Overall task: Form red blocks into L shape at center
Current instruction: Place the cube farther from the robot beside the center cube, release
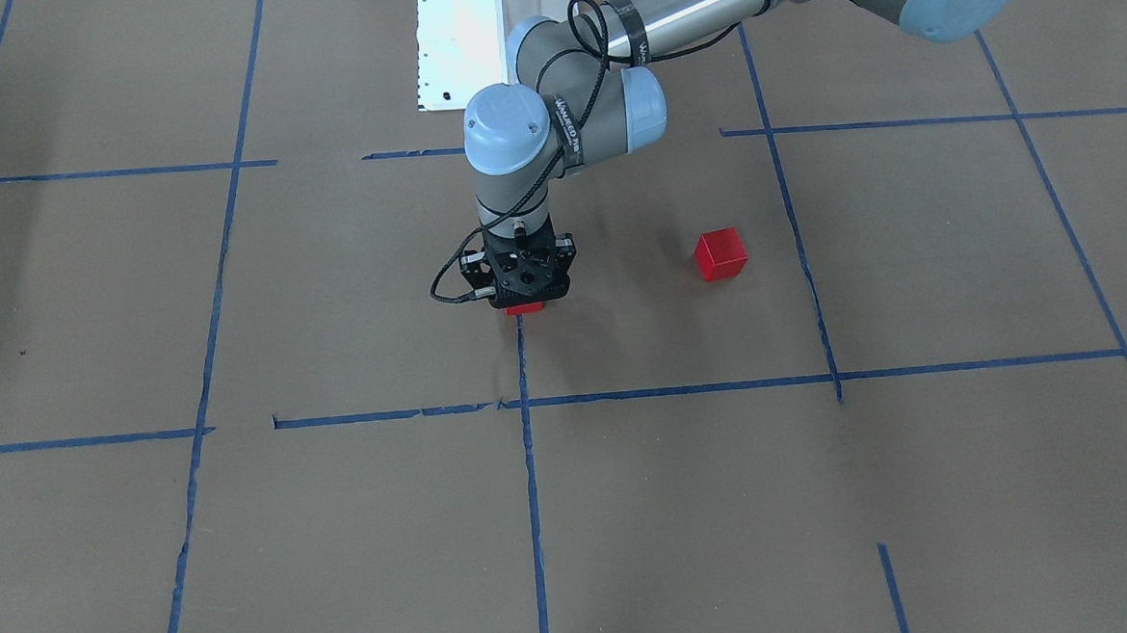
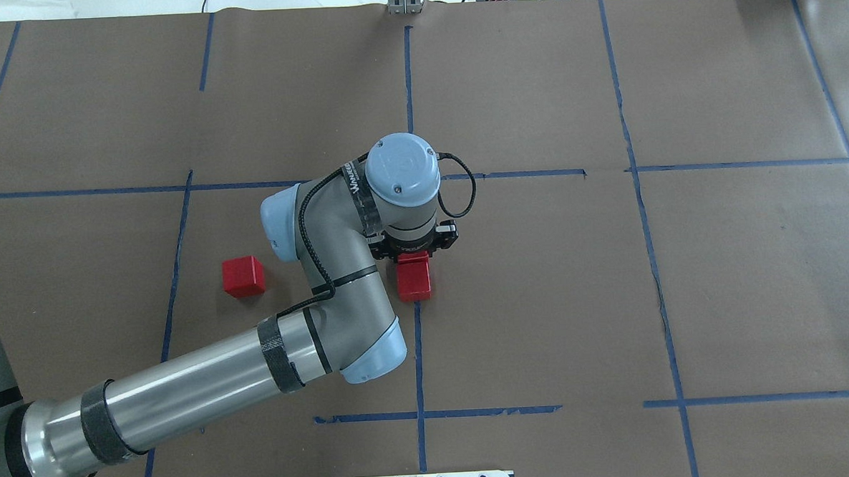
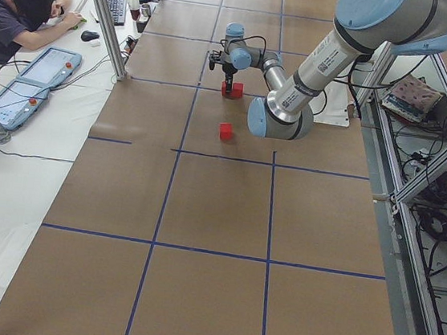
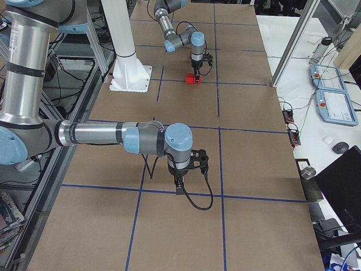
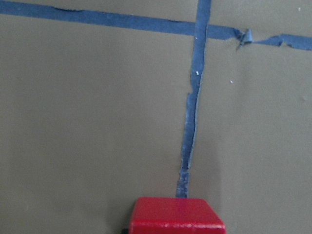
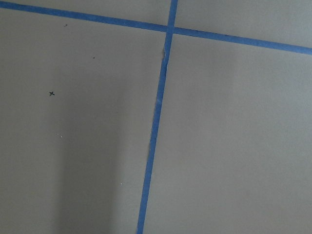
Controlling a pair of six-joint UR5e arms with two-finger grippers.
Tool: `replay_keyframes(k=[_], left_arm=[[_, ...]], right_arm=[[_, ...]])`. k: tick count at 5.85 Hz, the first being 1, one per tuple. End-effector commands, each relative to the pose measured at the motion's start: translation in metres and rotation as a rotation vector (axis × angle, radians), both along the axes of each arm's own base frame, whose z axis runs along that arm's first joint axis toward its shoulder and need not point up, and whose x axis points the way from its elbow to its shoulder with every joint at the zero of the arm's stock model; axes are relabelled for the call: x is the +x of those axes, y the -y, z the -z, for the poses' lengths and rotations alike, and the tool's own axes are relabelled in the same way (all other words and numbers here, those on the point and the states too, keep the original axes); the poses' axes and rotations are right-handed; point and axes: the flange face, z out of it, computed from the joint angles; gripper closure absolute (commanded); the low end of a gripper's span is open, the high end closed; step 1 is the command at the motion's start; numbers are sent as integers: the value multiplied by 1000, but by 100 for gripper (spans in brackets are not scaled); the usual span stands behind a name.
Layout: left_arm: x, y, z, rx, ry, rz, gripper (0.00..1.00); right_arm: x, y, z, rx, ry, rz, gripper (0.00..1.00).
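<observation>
- Your left arm [image 2: 208,380] comes in nearest the overhead camera. Its wrist joints hang over the stretch between the lone block and the middle, so allow for them.
- The surface [image 2: 720,276] gives you open brown paper on all sides of the center [image 2: 470,301], and its edges lie well apart from there.
- The right tool [image 4: 178,191] hangs over the brown paper, well apart from the center. You cannot tell whether it is spread or pressed together. The left arm is by far the nearer one.
- The left tool [image 1: 524,297] stands upright at the center with a red block under it. Whether it pinches that block or merely straddles it cannot be told.
- Two red blocks [image 2: 413,282] appear to touch in a short row on the tape line [image 2: 418,353]. The row's long axis follows that line, toward and away from the robot's base.
- The lone red block [image 2: 243,276] lies to the robot's left of the tool, well apart and roughly level with the row. For the L, you likely want it touching the side of an end block, across the row's axis.
</observation>
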Motion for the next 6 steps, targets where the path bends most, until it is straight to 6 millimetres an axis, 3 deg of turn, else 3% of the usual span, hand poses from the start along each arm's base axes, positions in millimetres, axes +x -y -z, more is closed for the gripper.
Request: replay_keyframes(k=[1, 5, 6], left_arm=[[0, 1, -1, 0, 2, 0, 59], [0, 0, -3, -1, 4, -1, 56], [0, 0, -2, -1, 3, -1, 48]], right_arm=[[0, 0, 0, 0, 0, 0, 0], [0, 0, 0, 0, 0, 0, 0], [0, 0, 1, 0, 0, 0, 0]])
